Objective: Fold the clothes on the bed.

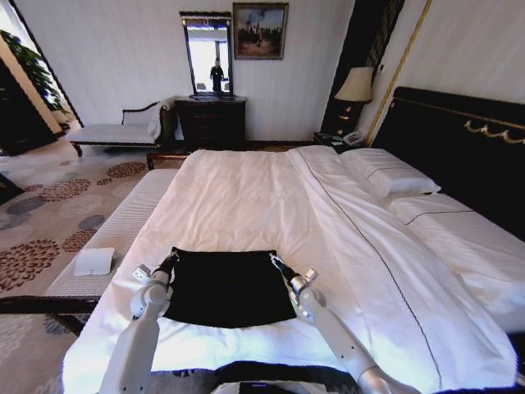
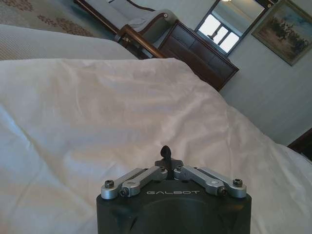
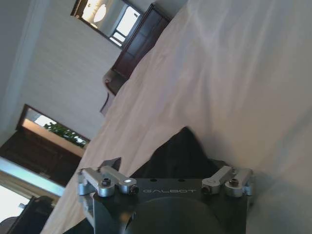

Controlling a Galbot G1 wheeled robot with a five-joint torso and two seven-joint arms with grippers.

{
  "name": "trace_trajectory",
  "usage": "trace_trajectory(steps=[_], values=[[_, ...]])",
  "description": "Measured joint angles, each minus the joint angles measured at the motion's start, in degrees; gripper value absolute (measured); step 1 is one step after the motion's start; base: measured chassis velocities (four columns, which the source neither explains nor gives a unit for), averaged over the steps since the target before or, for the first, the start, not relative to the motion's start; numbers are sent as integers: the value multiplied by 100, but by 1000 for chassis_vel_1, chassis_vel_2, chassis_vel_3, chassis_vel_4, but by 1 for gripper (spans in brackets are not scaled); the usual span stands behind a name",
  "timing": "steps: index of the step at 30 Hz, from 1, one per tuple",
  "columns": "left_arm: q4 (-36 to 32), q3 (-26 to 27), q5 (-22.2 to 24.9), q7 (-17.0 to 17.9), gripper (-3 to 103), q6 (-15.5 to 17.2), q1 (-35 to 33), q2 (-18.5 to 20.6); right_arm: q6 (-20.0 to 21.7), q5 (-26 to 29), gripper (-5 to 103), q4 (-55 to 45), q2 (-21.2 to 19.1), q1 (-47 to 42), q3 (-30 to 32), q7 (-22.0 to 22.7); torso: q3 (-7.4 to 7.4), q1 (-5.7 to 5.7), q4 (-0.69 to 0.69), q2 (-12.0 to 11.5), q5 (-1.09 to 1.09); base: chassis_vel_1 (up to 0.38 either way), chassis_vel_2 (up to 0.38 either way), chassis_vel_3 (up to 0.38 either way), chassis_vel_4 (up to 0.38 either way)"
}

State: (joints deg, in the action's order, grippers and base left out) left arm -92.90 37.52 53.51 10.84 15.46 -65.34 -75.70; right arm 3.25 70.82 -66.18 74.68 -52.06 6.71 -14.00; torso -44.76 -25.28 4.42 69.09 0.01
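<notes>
Left gripper [image 1: 171, 259] pinched shut on the far-left corner of the black garment [image 1: 225, 287]. Right gripper [image 1: 276, 262] is closing on the far-right corner; garment lies flat between them on the bed [image 1: 238, 193].

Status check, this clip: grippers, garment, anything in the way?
Left gripper shut on black garment's far left corner. Right gripper at far right corner, grip unclear. Garment flat on bed. Nothing obstructing.
</notes>
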Motion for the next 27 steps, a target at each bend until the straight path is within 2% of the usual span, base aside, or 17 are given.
trace_trajectory(steps=[1,4,7,8,9,10,13,15,19,21,25,27], values=[[0,0,0,0,0,0,0,0,0,0,92,0,0,0,0,0,0,0,0,0,0,0,0,0,0],[-2,16,-1,1,0,0,-20,35,-11,-29,76,-75,36,-15,5,16,0,0,0,0,0,0,0,0,0],[-10,23,-2,-17,0,0,-34,47,-69,-58,76,-94,34,-18,23,63,0,0,0,0,0,0,0,0,0],[-13,23,-3,-31,0,-1,-39,48,-98,-60,65,-106,29,-18,33,92,0,0,-1,0,0,0,0,0,0],[-13,23,-9,-41,0,-3,-43,47,-130,-58,60,-121,24,-18,44,126,0,0,0,0,-1,0,0,0,0],[-13,23,-9,-41,0,-3,-43,47,-130,-58,60,-121,24,-18,44,126,0,0,0,0,-1,0,0,0,0],[-13,13,-24,-54,0,-13,-49,30,-236,-46,43,-161,12,-2,76,221,0,0,0,0,-1,0,0,0,0],[-13,9,-24,-54,0,-15,-50,21,-268,-40,43,-175,12,3,83,238,0,0,-1,0,-1,0,0,0,0],[-51,-20,-25,-44,0,-16,-48,-59,-355,-6,21,-293,41,-24,91,294,0,0,-1,0,-1,0,0,0,0],[-53,-27,-25,-42,0,-16,-45,-72,-358,-20,21,-306,46,-38,88,294,0,0,-1,0,-1,0,0,0,0],[-52,-46,-25,-37,0,-16,-30,-86,-390,-94,2,-345,54,-106,86,257,0,0,0,0,-1,0,0,0,0],[-52,-44,-24,-37,0,-16,-27,-78,-423,-105,1,-378,45,-121,93,226,0,0,-1,0,-1,0,0,0,0]])
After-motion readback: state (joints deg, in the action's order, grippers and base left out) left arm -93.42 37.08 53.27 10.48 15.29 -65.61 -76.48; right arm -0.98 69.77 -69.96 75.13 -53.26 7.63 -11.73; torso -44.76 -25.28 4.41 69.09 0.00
